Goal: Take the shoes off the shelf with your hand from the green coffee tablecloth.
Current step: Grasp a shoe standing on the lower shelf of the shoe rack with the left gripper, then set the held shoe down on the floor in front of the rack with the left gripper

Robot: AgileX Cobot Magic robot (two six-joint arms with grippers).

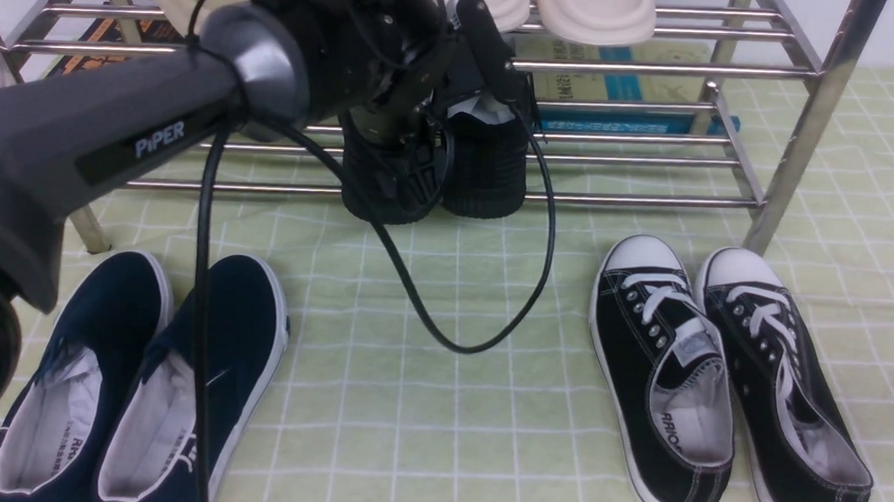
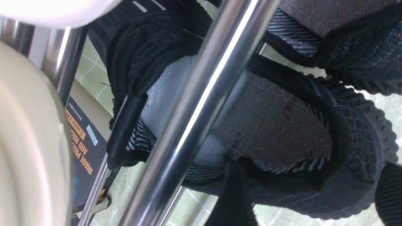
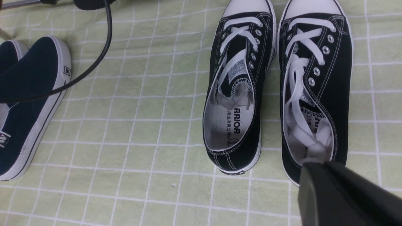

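Chrome tubing of the shelf (image 1: 798, 147) is running across the upper half of the front view, standing on the green coffee tablecloth (image 1: 439, 404). The shoes (image 1: 485, 173) are resting side by side on the lower tier at upper centre, touching each other, their ribbed ends overhanging the front bar; whether those ends are reaching the cloth cannot be told. White stuffing (image 1: 489, 112) is showing in the one nearer the right of the frame.

The left arm (image 1: 78, 140) is spanning from the left edge to upper centre, covering the upper parts of both shoes. In the left wrist view the left hand (image 2: 311, 175) is hanging directly over one shoe. Two black fingers (image 2: 234, 194) are showing at the lower edge, standing wide apart, with that shoe's heel lying between them. They are spread, not clamped; whether either is brushing the knit cannot be told.

The right gripper (image 3: 345, 197) is showing only as a black part at lower right of the right wrist view, over a heel of the black canvas sneakers (image 1: 632, 360); it is closed up, with nothing seen in its grip.

The navy slip-ons (image 1: 244, 317) are lying at lower left of the front view and the canvas pair at lower right, all on the cloth. Cream slippers (image 1: 590, 10) are sitting on the top tier, books (image 1: 616, 91) are showing through the bars, and a black cable (image 1: 547, 233) is looping down over the cloth.
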